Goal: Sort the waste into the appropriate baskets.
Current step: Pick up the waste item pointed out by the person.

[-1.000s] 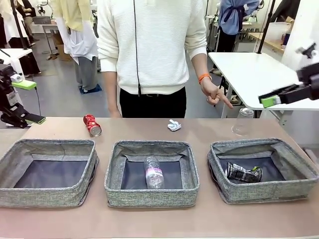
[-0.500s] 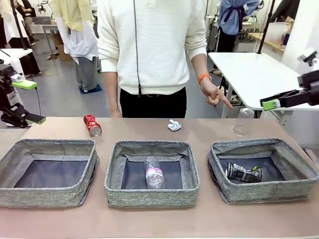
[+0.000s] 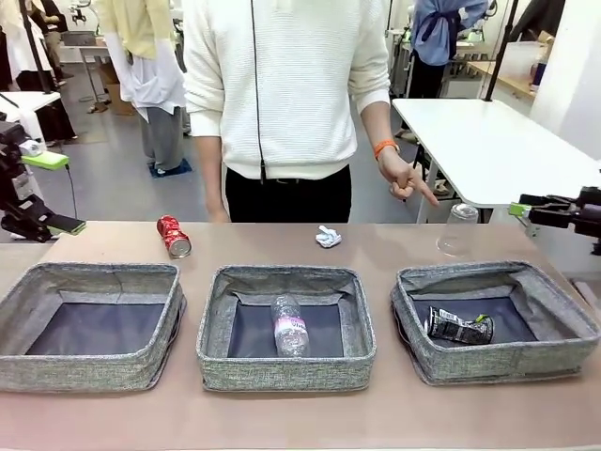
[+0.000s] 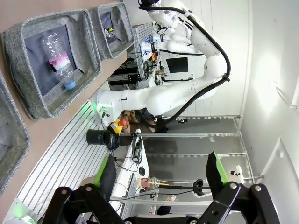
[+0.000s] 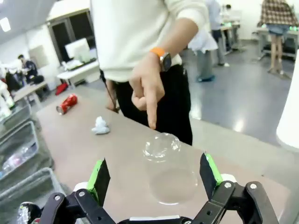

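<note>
While the person's hand (image 3: 406,178) was pointed down, one finger out, at the clear plastic cup (image 3: 458,230), both grippers were held off the table (image 3: 376,413).

The middle basket (image 3: 286,371) was seen with the clear plastic bottle with pink label (image 3: 290,325) laid lengthwise inside it. A like basket was set close on either side. In the right basket (image 3: 498,362) the crushed dark can (image 3: 458,327) was lying; the left basket (image 3: 94,371) was set level with the other two.

Beyond the middle basket and off to its left, the red soda can (image 3: 174,236) was laid on its side. Just past the middle basket's far rim, a little to the right, the crumpled white paper wad (image 3: 328,237) was found. The cup was stood upside down, farther right of the middle basket and beyond it, under the pointing finger.

The right gripper (image 5: 154,175) was held well to the right of the middle basket. Its jaws were spread wide — the cup was framed between them in its wrist view, untouched. The left gripper (image 3: 56,193) was held far to the left of the middle basket, its jaws likewise parted and nothing gripped.
</note>
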Robot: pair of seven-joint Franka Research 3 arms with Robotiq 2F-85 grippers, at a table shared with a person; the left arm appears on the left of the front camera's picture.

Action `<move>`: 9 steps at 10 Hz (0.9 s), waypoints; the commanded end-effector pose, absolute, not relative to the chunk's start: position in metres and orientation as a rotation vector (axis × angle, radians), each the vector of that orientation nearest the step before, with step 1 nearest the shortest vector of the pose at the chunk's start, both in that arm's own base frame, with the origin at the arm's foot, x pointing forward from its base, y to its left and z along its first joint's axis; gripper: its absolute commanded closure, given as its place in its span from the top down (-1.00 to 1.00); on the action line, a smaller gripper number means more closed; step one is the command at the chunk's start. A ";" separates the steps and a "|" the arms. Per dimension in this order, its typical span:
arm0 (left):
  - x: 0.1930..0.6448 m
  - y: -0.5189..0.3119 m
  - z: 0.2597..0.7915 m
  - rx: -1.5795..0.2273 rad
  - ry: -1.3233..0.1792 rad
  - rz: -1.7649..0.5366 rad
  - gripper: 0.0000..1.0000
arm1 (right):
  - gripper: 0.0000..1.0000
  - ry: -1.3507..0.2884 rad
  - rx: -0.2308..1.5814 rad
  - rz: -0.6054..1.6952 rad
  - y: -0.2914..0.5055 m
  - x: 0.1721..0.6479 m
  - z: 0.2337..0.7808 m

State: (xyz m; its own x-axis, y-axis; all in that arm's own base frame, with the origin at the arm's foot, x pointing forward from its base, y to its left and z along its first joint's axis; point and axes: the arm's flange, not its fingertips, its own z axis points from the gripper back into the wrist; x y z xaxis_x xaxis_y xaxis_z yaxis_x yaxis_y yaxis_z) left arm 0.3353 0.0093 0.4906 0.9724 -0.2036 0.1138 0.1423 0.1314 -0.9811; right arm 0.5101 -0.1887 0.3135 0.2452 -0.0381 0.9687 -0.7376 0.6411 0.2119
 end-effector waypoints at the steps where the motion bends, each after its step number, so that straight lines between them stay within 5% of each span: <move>1: 0.334 0.010 0.492 -1.419 0.047 -0.275 1.00 | 1.00 -1.253 0.762 0.552 -0.186 0.506 0.320; 4: 0.334 0.010 0.492 -1.419 0.047 -0.275 1.00 | 1.00 -1.039 0.687 0.959 -0.190 0.540 0.321; 9: 0.334 0.010 0.492 -1.419 0.047 -0.275 1.00 | 1.00 -0.984 0.546 1.003 -0.159 0.589 0.298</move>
State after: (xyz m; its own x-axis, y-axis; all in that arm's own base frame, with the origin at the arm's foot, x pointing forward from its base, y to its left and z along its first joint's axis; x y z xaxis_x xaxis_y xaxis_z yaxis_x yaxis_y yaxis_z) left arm 0.3352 0.0091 0.4907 0.9723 -0.2043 0.1138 0.1425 0.1316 -0.9810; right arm 0.5807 -0.1673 0.3081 0.1951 0.4009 0.8951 -0.8994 0.4371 0.0003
